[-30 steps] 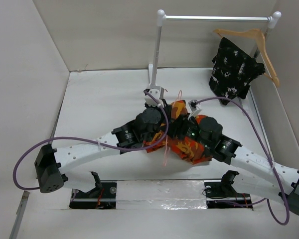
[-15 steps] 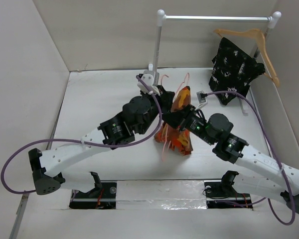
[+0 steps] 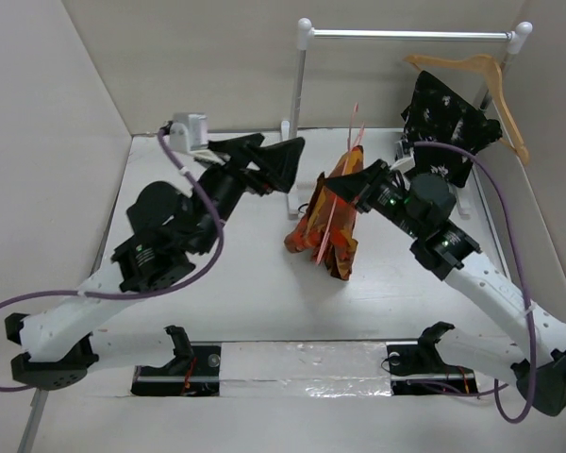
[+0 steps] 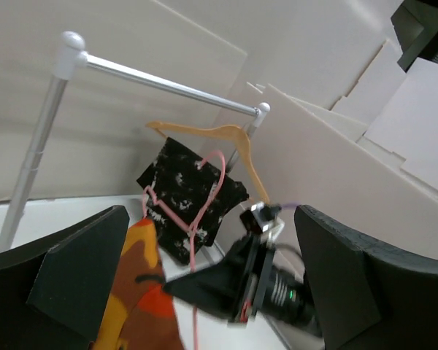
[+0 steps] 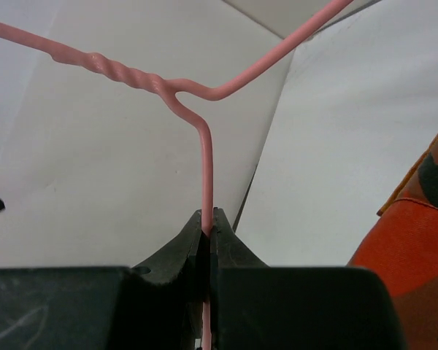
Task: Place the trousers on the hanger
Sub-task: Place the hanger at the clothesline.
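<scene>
The orange, red and yellow camouflage trousers (image 3: 326, 229) hang in a bunch from the thin pink wire hanger (image 3: 343, 177), which is raised above the table. My right gripper (image 3: 347, 183) is shut on the hanger's wire just below its twisted neck (image 5: 206, 168), and the trousers (image 5: 417, 251) show at the right edge of that view. My left gripper (image 3: 292, 156) stands wide open to the left of the bundle and holds nothing. From the left wrist I see the trousers (image 4: 135, 292), the hanger (image 4: 203, 208) and the right gripper between my open fingers (image 4: 80, 277).
A metal clothes rail (image 3: 410, 35) on a white post (image 3: 298, 94) stands at the back. A wooden hanger (image 3: 495, 85) with a black speckled garment (image 3: 443, 127) hangs at its right end. Walls close in the left, back and right sides.
My left gripper has opened, let go and pulled back to the left. The right gripper closed on the hanger and lifted it, with the trousers, up and toward the rail.
</scene>
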You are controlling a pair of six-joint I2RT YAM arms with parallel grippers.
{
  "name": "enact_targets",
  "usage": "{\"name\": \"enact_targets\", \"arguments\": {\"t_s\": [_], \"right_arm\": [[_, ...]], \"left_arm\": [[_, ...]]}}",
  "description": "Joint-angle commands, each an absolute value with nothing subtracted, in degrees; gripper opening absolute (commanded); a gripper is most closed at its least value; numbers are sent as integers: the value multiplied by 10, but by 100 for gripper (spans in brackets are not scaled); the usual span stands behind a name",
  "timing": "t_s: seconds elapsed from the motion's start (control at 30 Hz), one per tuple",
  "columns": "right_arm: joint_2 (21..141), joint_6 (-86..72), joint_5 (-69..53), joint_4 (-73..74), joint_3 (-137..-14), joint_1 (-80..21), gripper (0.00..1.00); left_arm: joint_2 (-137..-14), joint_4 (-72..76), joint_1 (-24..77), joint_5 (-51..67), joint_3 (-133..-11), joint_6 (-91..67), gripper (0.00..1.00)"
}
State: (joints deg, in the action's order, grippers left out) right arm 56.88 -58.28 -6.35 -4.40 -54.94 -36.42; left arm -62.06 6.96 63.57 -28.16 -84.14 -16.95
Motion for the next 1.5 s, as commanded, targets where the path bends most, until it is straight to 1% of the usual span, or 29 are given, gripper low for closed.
{"name": "enact_targets", "arguments": {"t_s": [0.0, 0.07, 0.1, 0.13, 0.17, 0.23, 0.27, 0.37, 0.43, 0.47, 0.5, 0.7, 0.83, 1.07, 1.23, 1.47], "right_arm": [[587, -552, -144, -134, -648, -307, 0], [626, -537, -179, -113, -682, -280, 0], [641, -534, -192, -107, -717, -266, 0], [657, -525, -204, -92, -735, -237, 0], [674, -522, -222, -84, -755, -224, 0], [720, -519, -240, -75, -801, -189, 0], [735, -518, -250, -69, -817, -180, 0], [795, -493, -269, -27, -902, -152, 0], [849, -479, -293, 20, -975, -135, 0], [861, -479, -313, 23, -990, -118, 0], [869, -483, -317, 19, -996, -110, 0], [936, -492, -344, 42, -1077, -62, 0], [980, -488, -360, 80, -1138, -37, 0], [1039, -490, -388, 108, -1213, -10, 0], [1058, -487, -388, 105, -1202, -4, 0], [1033, -481, -392, 42, -1085, -4, 0]], "left_arm": [[-532, 83, 629, -304, -781, -149, 99], [-496, 83, 629, -315, -706, -160, 99], [-459, 84, 629, -319, -675, -168, 99], [-441, 85, 629, -333, -645, -187, 99], [-422, 85, 629, -337, -582, -199, 99], [-371, 83, 629, -359, -519, -239, 99], [-354, 75, 629, -368, -465, -252, 99], [-302, 57, 629, -413, -381, -306, 99], [-273, 26, 629, -427, -353, -323, 99], [-264, 13, 629, -431, -332, -343, 99], [-247, -18, 629, -434, -325, -354, 99], [-185, -63, 629, -423, -279, -391, 99], [-177, -91, 629, -430, -275, -406, 99], [-180, -82, 629, -425, -265, -408, 97], [-192, -69, 629, -415, -264, -410, 96], [-193, -69, 629, -409, -265, -409, 95]]}}
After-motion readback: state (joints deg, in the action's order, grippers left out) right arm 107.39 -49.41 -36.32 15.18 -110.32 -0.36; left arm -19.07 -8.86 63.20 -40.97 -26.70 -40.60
